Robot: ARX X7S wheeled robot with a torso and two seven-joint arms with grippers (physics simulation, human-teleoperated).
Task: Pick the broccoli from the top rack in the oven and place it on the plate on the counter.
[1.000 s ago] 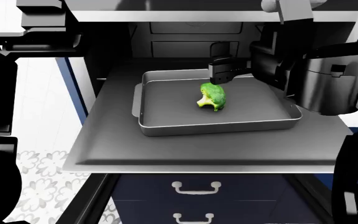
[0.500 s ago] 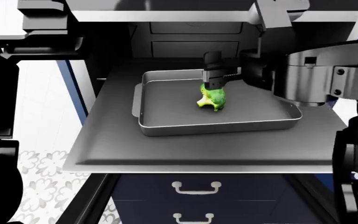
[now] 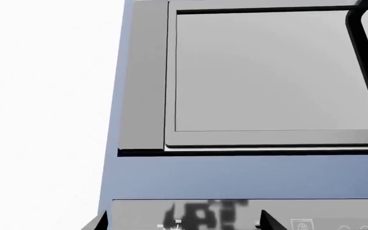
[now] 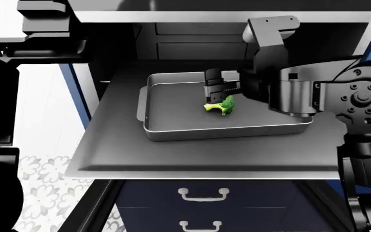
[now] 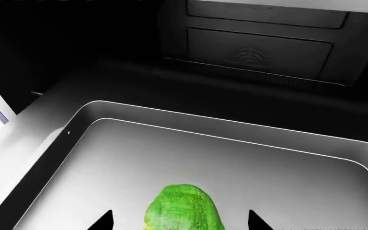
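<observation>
The broccoli [image 4: 223,106] lies in a silver baking tray [image 4: 172,121] on the pulled-out top rack [image 4: 198,157] of the oven [image 4: 192,43]. My right gripper [image 4: 219,95] hangs directly over it, open, and its body hides the top of the floret. In the right wrist view the broccoli [image 5: 182,208] sits between the two dark fingertips [image 5: 104,223], which are spread wide on either side and not touching it. My left gripper [image 3: 180,224] is open and empty, facing a grey panel. The plate is out of view.
The tray's raised rim [image 4: 148,108] surrounds the broccoli. The oven cavity's back wall [image 5: 260,48] is just beyond. Navy drawers with handles [image 4: 203,194] sit below the rack. My left arm [image 4: 5,72] fills the left side. Patterned floor [image 4: 44,193] shows at lower left.
My right gripper has moved down and slightly left from above the tray's far rim onto the broccoli, and the forearm has swung in over the tray. The broccoli has not moved, and the left arm has shifted only slightly.
</observation>
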